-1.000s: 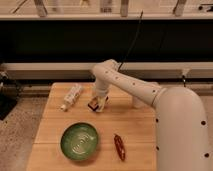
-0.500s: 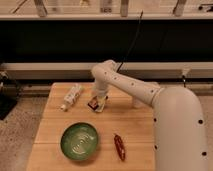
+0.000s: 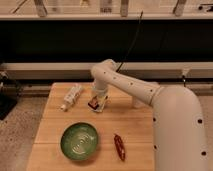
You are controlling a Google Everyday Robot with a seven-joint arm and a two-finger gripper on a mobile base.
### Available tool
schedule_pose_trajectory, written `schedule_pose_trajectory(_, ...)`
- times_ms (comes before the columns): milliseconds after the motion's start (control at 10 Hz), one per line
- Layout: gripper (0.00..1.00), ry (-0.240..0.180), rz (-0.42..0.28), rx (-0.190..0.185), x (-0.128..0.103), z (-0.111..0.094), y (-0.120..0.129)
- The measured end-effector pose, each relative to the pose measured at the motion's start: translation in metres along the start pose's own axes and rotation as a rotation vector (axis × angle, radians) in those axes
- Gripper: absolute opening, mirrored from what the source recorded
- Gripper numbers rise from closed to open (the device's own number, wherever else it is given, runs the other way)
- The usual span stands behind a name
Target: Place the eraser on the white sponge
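While the arm reaches down over the bench's far middle, the gripper [image 3: 98, 101] is clamped on the eraser [image 3: 93, 103] just above the sponge [image 3: 101, 106], with a bottle [image 3: 71, 97] toward the far-left corner.

Setting: you're looking at a lab-style test bay | Evidence: bare wooden worktop [image 3: 55, 135] under the gripper [image 3: 98, 102] on speckled floor [image 3: 17, 130]; behind the gripper, a dark rail-lined wall [image 3: 60, 45] and hanging cable [image 3: 131, 42]
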Motion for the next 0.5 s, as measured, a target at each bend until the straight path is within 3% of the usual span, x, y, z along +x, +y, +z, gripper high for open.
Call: schedule_pose_trajectory(500, 0.80, -0.005, 0.019, 0.000, 0.016, -0.010, 0.012)
